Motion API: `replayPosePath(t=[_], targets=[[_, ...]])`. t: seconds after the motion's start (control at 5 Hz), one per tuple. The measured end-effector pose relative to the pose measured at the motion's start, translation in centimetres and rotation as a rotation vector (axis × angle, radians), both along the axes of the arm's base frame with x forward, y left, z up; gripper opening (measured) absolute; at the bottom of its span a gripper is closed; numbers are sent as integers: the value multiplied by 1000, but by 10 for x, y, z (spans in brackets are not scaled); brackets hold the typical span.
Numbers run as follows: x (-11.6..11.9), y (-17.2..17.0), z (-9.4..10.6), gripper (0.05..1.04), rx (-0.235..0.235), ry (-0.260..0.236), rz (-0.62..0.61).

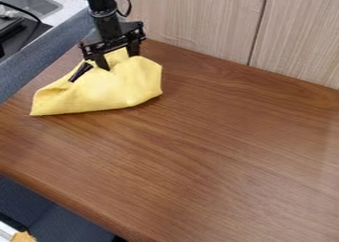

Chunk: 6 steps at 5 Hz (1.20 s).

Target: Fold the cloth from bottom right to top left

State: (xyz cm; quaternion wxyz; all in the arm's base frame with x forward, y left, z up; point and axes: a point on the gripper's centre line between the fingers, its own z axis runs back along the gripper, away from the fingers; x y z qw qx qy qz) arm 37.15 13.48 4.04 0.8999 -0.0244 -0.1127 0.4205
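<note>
At the upper left of the camera view, the black gripper (114, 42) hangs down over the yellow cloth (109, 90), right at its upper part. The cloth lies bunched and raised there, with a peak of fabric up against the gripper. A flatter corner of it points to the lower left, and its rounded right side stands up off the table. A small dark object (81, 72) shows at the cloth's upper left edge; what it is I cannot tell. The gripper's lower ends are partly hidden by the cloth.
The brown wooden table (218, 151) stretches to the right and front of the cloth. A pale wood-grain wall (198, 23) stands along its back edge. Beyond the left edge are a grey panel (63, 45) and a metal sink (33, 4).
</note>
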Motion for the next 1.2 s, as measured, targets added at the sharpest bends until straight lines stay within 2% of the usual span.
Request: replayPosePath(t=[0.2, 0.4, 0.8, 1.0, 1.2], targets=[[-2, -2, 21, 1004, 5, -28, -1], [-6, -5, 34, 1000, -9, -26, 6], [-10, -5, 81, 1000, 3, -119, 4], [-14, -5, 86, 1000, -10, -116, 0], [-18, -6, 102, 1000, -12, -152, 7]])
